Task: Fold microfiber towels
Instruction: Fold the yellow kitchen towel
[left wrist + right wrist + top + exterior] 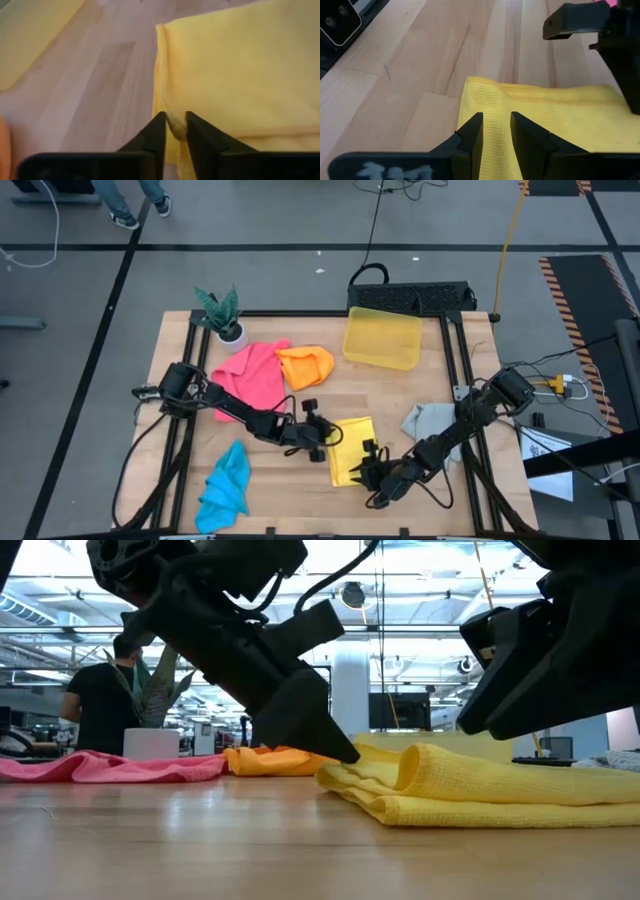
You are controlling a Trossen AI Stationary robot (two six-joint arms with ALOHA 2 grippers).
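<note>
The yellow towel (352, 450) lies folded mid-table (near the front). The left gripper (175, 131) pinches its edge. The right gripper (496, 131) seems to clamp its other edge.

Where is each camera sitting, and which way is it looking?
High view: above the table, looking straight down; both arms show, the left pincer and right pincer at the yellow towel.
Low view: at table-top height, looking level across the table; both arms hang in from above.
Left wrist view: on the left arm, looking past its own fingers, pinching the towel's edge.
Right wrist view: on the right arm, looking past its fingers.
All four views share the yellow towel.
</note>
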